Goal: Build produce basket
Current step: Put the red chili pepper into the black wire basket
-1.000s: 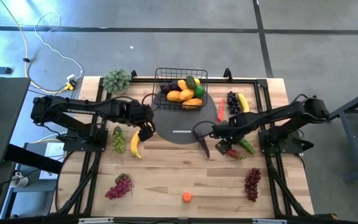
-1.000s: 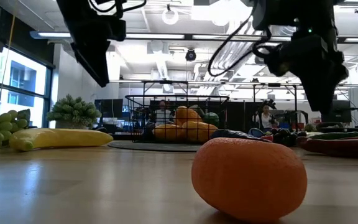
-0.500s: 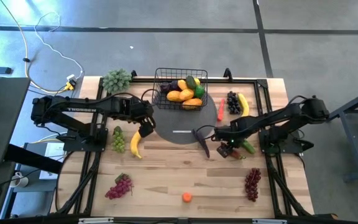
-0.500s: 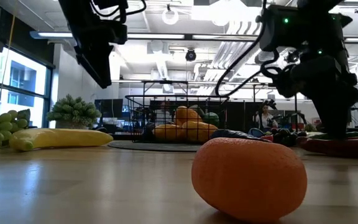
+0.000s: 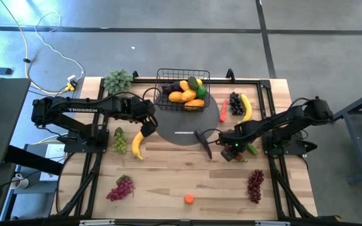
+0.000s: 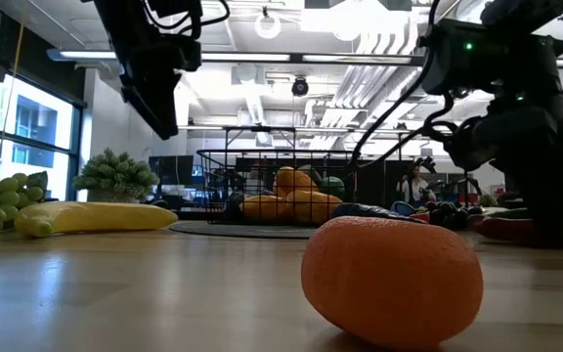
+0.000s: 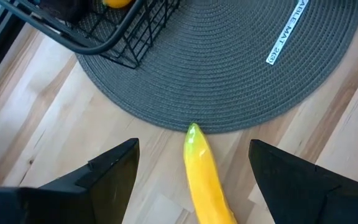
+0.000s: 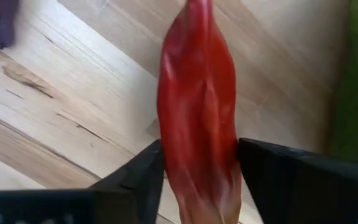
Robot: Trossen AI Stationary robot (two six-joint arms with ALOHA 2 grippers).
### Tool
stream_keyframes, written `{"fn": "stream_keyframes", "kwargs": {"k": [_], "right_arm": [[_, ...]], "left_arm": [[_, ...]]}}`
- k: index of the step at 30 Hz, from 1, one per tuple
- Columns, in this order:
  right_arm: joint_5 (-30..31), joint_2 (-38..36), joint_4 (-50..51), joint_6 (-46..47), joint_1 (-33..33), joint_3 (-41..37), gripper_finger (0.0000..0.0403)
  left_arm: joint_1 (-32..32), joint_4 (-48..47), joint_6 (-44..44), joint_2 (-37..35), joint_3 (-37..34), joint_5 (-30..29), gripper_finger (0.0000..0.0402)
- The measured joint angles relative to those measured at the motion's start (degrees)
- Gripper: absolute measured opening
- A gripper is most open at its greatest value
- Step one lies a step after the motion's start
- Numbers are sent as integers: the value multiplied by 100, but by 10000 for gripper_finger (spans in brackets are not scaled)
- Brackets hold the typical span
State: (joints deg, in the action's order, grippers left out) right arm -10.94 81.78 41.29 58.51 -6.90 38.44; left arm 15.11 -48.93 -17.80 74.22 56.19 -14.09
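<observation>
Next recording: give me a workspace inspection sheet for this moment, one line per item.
Surface: wooden table, round grey mat.
Job's things: wire basket part filled; banana, grapes, orange loose.
Clutter: leafy bunch.
Grippers: left gripper open above the banana; right gripper closing around a red chili.
Cables: white and yellow leads on floor.
Surroundings: person far behind.
</observation>
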Motion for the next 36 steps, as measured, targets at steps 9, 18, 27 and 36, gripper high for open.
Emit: {"fn": "stream_keyframes", "kwargs": {"k": [9,18,27,36], "right_arm": [[14,-8,18,253,15,96,70],[288,7,-25,48,43,742,67],[586,7,-45,-614,550,1481,67],[754,2,-816,-2123,1316,2405,67]], "left_arm": [[-2,194,2,0,0,0,294],[-2,264,-5,0,1,234,294],[-4,274,-3,0,0,337,294],[-2,272,-328,2,0,334,294]]}}
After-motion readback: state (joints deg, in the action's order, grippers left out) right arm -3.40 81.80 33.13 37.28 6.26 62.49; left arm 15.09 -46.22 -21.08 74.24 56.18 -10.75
